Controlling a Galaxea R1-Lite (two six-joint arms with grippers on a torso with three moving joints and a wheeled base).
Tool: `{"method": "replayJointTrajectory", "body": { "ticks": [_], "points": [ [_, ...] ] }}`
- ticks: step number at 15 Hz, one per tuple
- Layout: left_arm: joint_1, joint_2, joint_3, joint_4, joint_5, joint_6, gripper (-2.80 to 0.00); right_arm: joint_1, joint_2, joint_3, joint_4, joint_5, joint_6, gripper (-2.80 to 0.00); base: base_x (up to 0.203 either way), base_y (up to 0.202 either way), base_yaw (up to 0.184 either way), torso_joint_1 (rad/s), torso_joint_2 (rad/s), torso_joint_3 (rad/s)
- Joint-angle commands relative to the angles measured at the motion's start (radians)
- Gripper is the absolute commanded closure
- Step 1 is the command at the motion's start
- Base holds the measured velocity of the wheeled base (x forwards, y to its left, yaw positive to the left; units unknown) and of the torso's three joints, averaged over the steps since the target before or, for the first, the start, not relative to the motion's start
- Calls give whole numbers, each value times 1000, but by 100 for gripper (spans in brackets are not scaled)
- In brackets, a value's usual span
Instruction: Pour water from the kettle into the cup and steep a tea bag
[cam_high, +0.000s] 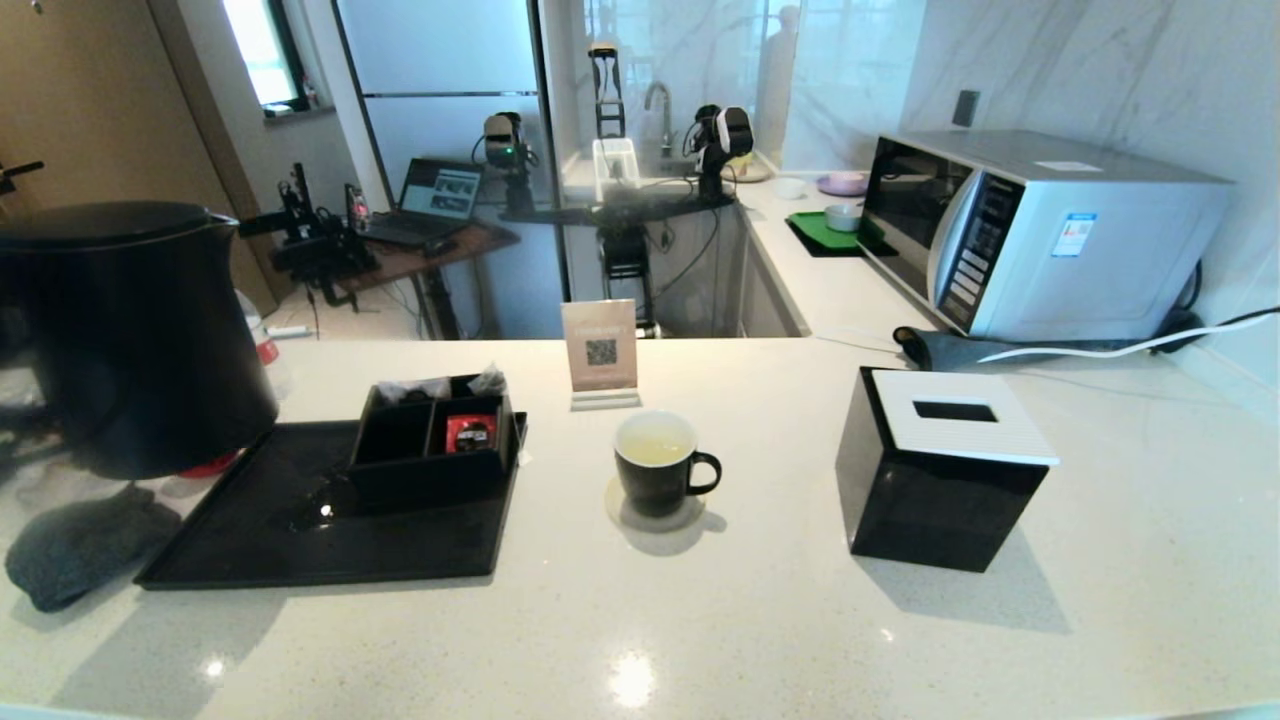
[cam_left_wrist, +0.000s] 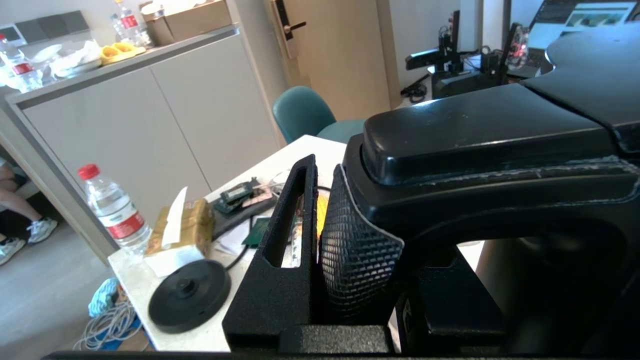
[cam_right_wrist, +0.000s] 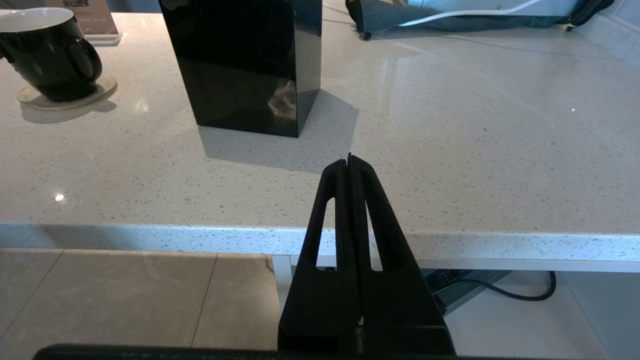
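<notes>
Left gripper (cam_left_wrist: 320, 235) clamps the kettle (cam_high: 125, 335) by its handle, holding it lifted at the far left over the black tray (cam_high: 330, 545). Right gripper (cam_right_wrist: 351, 162), fingers pressed together, points level at the counter's near edge; farther in, the cup (cam_high: 658, 465) stands on a coaster at centre.

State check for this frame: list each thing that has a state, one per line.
kettle: lid shut, upright, raised at the counter's left end, off its base
left gripper: jaws shut on kettle handle
right gripper: jaws shut, empty, parked by the counter edge
cup: upright on a coaster, pale liquid inside
kettle base: bare on a side table
</notes>
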Motion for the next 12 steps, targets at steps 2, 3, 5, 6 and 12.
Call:
{"method": "replayJointTrajectory", "body": {
  "ticks": [2, 3, 5, 6, 12],
  "points": [
    [25, 151, 20, -137, -4, 4, 0, 0, 1, 0, 0, 0, 0, 0, 0, 0, 0, 0, 0, 0],
    [28, 185, 33, -185, -6, 8, 0, 0, 1, 0, 0, 0, 0, 0, 0, 0, 0, 0, 0, 0],
    [32, 263, 69, -312, -16, 21, 0, 0, 1, 0, 0, 0, 0, 0, 0, 0, 0, 0, 0, 0],
    [33, 303, 88, -379, -28, 24, 0, 0, 1, 0, 0, 0, 0, 0, 0, 0, 0, 0, 0, 0],
    [35, 442, 135, -518, -62, 14, 0, 0, 1, 0, 0, 0, 0, 0, 0, 0, 0, 0, 0, 0]
  ]
}}
